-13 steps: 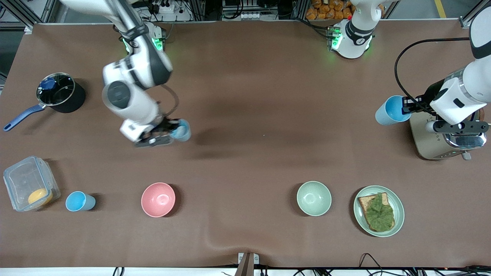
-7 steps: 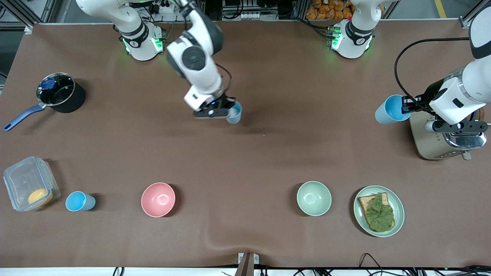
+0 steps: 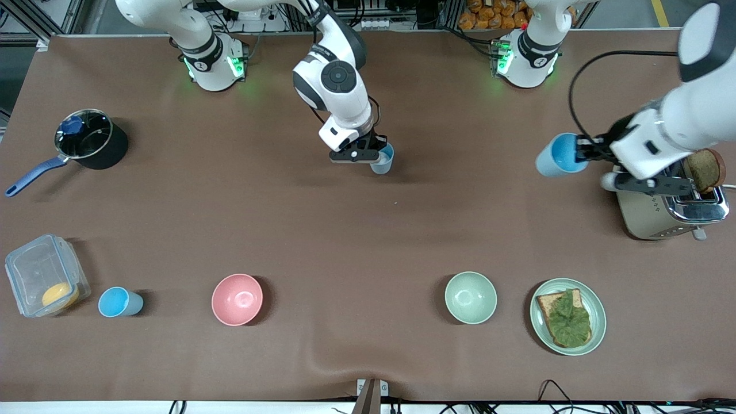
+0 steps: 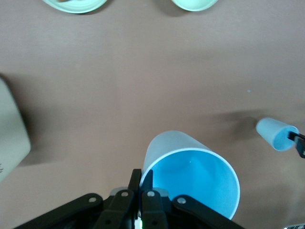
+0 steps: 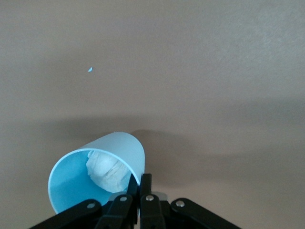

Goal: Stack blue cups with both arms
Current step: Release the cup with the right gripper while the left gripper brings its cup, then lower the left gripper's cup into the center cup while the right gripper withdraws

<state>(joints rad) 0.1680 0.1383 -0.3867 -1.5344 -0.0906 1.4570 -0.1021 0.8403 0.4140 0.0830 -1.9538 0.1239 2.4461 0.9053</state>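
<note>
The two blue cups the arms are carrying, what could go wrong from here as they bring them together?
The right gripper pinches only the rim of its cup, which holds a white wad; that wad could stop the cups nesting fully. The left gripper likewise pinches only one wall of its cup, so contact might twist it loose. A third blue cup stands beside the clear container, easily missed.

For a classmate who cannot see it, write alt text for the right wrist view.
The right pincer grips the rim of a blue cup with a white wad inside, held above the bare brown table. A tiny blue speck lies on the table.
</note>
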